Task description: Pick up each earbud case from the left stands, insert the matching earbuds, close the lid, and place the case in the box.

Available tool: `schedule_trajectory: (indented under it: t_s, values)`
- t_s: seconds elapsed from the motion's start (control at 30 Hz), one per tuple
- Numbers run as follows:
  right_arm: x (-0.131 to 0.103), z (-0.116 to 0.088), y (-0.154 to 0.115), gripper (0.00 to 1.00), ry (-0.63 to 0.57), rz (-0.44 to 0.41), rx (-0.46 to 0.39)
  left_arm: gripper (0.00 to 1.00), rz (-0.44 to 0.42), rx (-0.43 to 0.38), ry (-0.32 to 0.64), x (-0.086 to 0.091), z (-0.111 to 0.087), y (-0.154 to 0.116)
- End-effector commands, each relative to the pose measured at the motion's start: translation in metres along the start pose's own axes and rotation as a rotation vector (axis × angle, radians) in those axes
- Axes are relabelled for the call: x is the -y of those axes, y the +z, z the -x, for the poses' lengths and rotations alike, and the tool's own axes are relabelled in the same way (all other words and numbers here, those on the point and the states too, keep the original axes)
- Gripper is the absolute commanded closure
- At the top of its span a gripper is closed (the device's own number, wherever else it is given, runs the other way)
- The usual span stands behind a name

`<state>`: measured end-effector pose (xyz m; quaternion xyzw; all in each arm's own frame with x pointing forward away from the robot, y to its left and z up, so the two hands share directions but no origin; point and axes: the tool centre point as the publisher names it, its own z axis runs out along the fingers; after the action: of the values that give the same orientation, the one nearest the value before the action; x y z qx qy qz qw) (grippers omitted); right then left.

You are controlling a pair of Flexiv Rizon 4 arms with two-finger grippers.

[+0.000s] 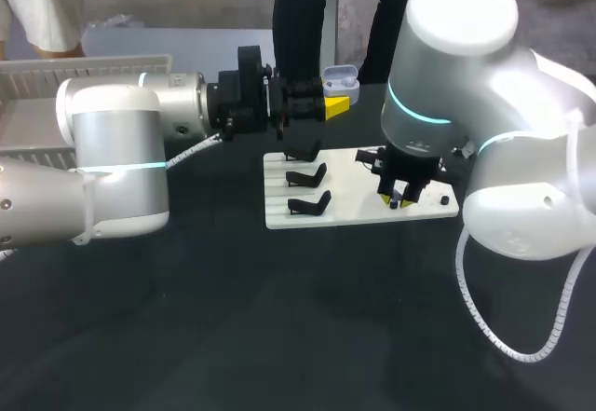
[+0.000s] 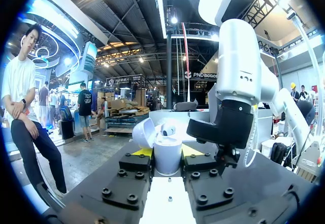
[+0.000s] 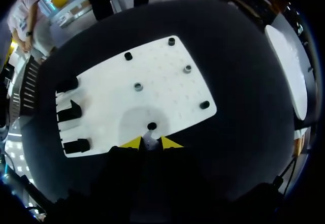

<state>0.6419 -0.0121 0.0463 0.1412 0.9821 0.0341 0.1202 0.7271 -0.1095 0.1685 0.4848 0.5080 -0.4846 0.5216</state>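
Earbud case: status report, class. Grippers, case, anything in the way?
Left gripper shut on earbud case, lid open. Right gripper low over white board. Nothing blocking.

The head camera sits fixed above and behind, looking down from some way off on the dark counter (image 1: 233,318) and the white board (image 1: 358,208) at its middle. The left wrist camera looks out level along the left jaws, very near the open earbud case (image 2: 166,150) clamped between them, with the right arm (image 2: 238,82) just ahead; case and arm also show in the head view. The right wrist camera looks straight down from close above the board, the right jaws poised over a black peg (image 3: 152,126), and shares board and counter with the head view.
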Motion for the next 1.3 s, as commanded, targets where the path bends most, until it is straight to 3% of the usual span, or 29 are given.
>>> schedule_trajectory:
  t_s: [0.03,0.37,0.4,0.47,0.67,1.03,1.3]
  values:
    - [0.0,-0.004,-0.023,1.0,-0.026,-0.013,-0.049,1.0,0.007,0.003,0.003,0.002,0.0,0.0]
    - [-0.005,-0.019,-0.075,1.0,-0.184,0.043,-0.09,1.0,0.007,0.003,0.003,0.002,0.0,0.0]
    - [-0.006,-0.02,-0.08,1.0,-0.211,0.015,-0.079,1.0,0.007,0.003,0.003,0.002,0.0,0.0]
    - [-0.01,-0.023,-0.091,1.0,-0.249,0.049,-0.09,1.0,0.007,0.003,0.003,0.002,0.0,0.0]
    - [-0.021,-0.024,-0.112,1.0,-0.383,0.041,-0.088,1.0,0.007,0.003,0.003,0.002,0.0,0.0]
    - [-0.048,-0.009,-0.144,1.0,-0.56,0.067,-0.089,1.0,0.007,0.003,0.003,0.002,0.0,0.0]
    - [-0.056,-0.002,-0.155,1.0,-0.59,0.089,-0.05,1.0,0.007,0.003,0.003,0.002,0.0,0.0]
